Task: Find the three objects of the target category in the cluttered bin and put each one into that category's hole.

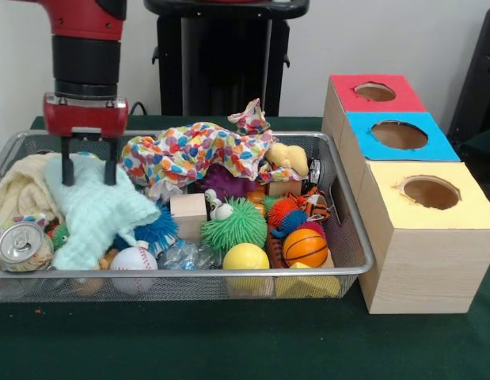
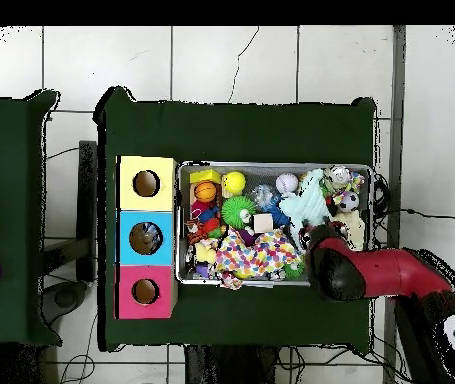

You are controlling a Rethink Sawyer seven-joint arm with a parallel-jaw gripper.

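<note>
The wire-mesh bin is full of toys and cloths. One crumpled clear plastic bottle lies near the front rim between a baseball and a yellow ball; it also shows in the overhead view. No other bottle is visible in the bin, but crumpled clear plastic also shows inside the blue hole. The blue-surround hole is in the middle of the wooden box beside the bin. My gripper is open and empty at the bin's left end, its fingertips down at a mint-green cloth. In the overhead view the arm hides the gripper.
A silver can lies at the bin's front left. A cream cloth and a polka-dot cloth cover the back. A baseball, wooden block, green spiky ball and basketball crowd the middle. Red and yellow holes flank the blue one.
</note>
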